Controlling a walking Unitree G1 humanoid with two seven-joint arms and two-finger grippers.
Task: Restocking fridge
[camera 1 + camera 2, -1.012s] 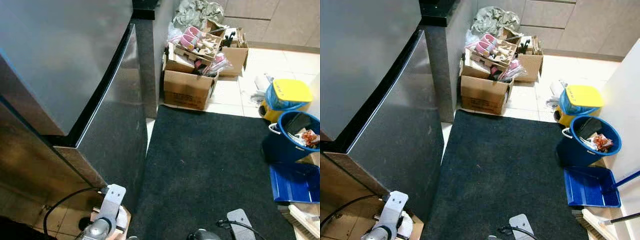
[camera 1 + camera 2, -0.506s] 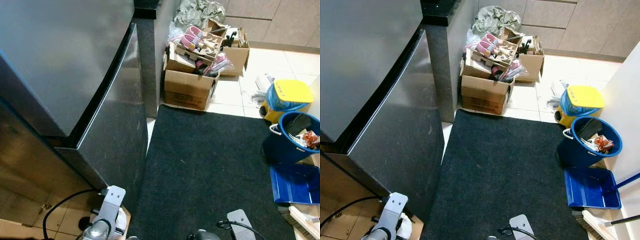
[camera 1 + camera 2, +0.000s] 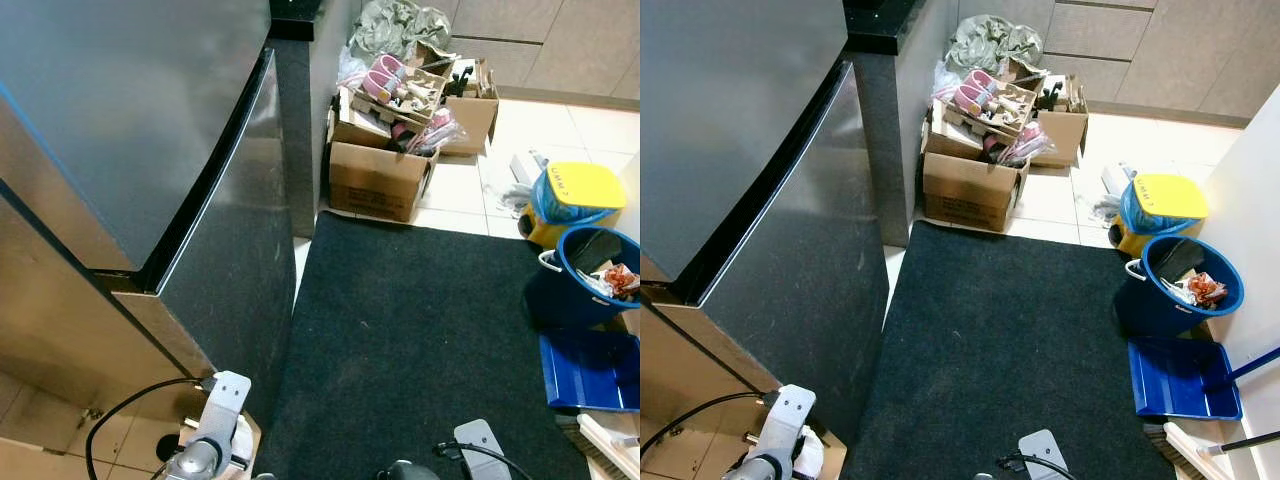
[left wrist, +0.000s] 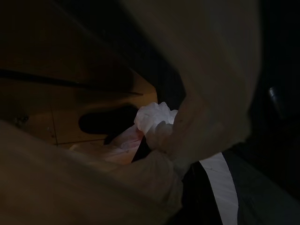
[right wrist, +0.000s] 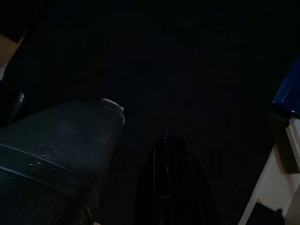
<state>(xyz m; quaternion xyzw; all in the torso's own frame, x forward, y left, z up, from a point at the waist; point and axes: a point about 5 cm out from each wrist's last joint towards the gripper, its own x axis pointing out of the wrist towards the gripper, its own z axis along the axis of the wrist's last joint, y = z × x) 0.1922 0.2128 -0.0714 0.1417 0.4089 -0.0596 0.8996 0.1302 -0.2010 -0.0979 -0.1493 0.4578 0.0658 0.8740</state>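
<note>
The fridge (image 3: 130, 120) fills the left side, its steel door face shut against the dark side panel (image 3: 235, 270). A lighter brown panel (image 3: 60, 310) lies below the door edge. My left arm (image 3: 215, 440) hangs low by the fridge's bottom corner, with a black cable (image 3: 120, 415) looping beside it. In the dark left wrist view a crumpled white thing (image 4: 152, 115) lies among beige shapes. My right arm (image 3: 480, 440) hangs over the black mat (image 3: 420, 340). My right gripper (image 5: 171, 159) points down at the dark mat.
Open cardboard boxes (image 3: 375, 180) full of odds and ends stand past the mat's far end by the wall. To the right are a yellow-lidded tub (image 3: 575, 190), a blue bucket (image 3: 590, 275) and a blue dustpan (image 3: 595, 365). Pale floor tiles (image 3: 560, 125) lie beyond.
The view has hardly shifted. The brown panel under the steel door edge looks lighter and wider than a second ago. Both arms hang where they were.
</note>
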